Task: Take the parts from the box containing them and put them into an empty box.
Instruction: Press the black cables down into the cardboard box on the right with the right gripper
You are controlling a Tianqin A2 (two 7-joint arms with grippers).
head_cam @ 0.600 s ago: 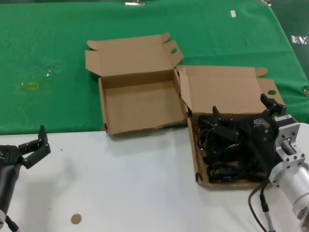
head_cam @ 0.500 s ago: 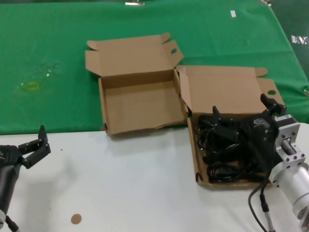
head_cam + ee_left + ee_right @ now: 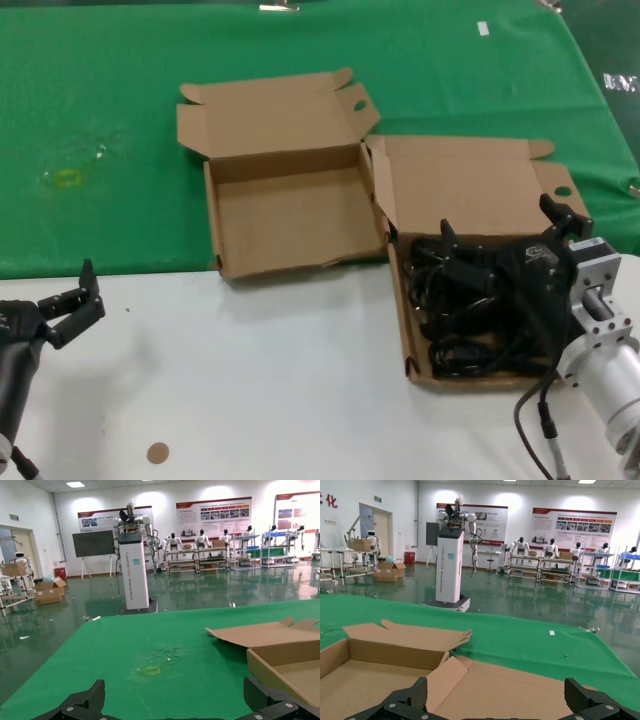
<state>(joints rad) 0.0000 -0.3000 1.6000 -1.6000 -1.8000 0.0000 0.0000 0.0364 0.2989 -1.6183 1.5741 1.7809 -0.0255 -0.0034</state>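
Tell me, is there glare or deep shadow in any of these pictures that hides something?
Head view: the black coiled power cords merge into one dark mass with the right tool in the larger brown cardboard box, so single cords are hard to separate. Left wrist view: ceiling lights reflect off the glossy hall floor. Right wrist view: the same sheen, nothing hidden.

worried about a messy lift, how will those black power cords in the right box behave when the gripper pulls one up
The power cords look loosely coiled and overlapping, so one would probably sag and uncoil. Neighbours may snag and drag along. The right gripper, open over the larger box, should probably lift slowly.
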